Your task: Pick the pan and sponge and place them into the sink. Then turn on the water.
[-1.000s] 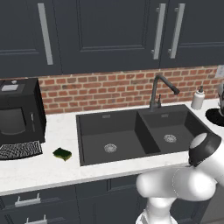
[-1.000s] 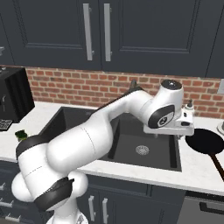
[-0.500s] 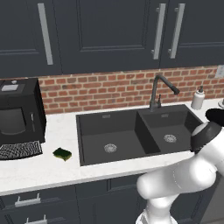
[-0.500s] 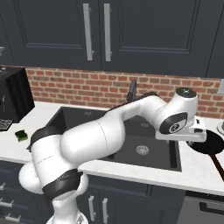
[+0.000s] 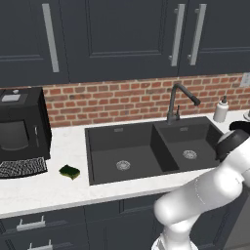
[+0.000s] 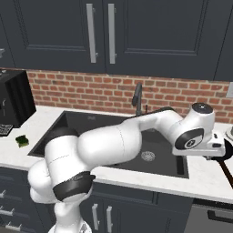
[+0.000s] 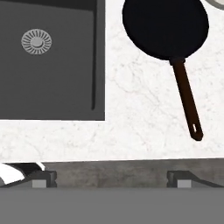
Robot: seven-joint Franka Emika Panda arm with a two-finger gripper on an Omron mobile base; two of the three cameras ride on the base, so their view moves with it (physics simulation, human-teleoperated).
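- The gripper [image 7: 112, 177] hangs over the white counter [image 7: 140, 105] just right of the sink [image 7: 52, 78], fingers pointing down. The two finger tips [image 7: 43, 177] sit wide apart with nothing between them — so spread and empty.
- The pan [image 7: 165, 27] lies flat on the counter ahead of the gripper and a bit to its right in the hand view. Its brown handle [image 7: 187, 105] runs back toward the gripper, ending short of the right finger tip and not touching it.
- From the right base view the pan [image 6: 227, 150] is mostly hidden behind the wrist; you just get a dark edge and the handle poking out below.
- The smaller basin, with its silver drain [image 7: 36, 41], is ahead and to the left of the gripper, beside the pan.
- The sponge [image 5: 70, 171] is way off on the far side of the sink from the gripper, on the counter near a black coffee machine [image 5: 22, 129] — well apart from the arm.
- The faucet [image 5: 178, 101] stands behind the sink between the two basins, no water coming out.
- A white soap bottle [image 5: 221, 109] stands at the brick wall, beyond the pan.
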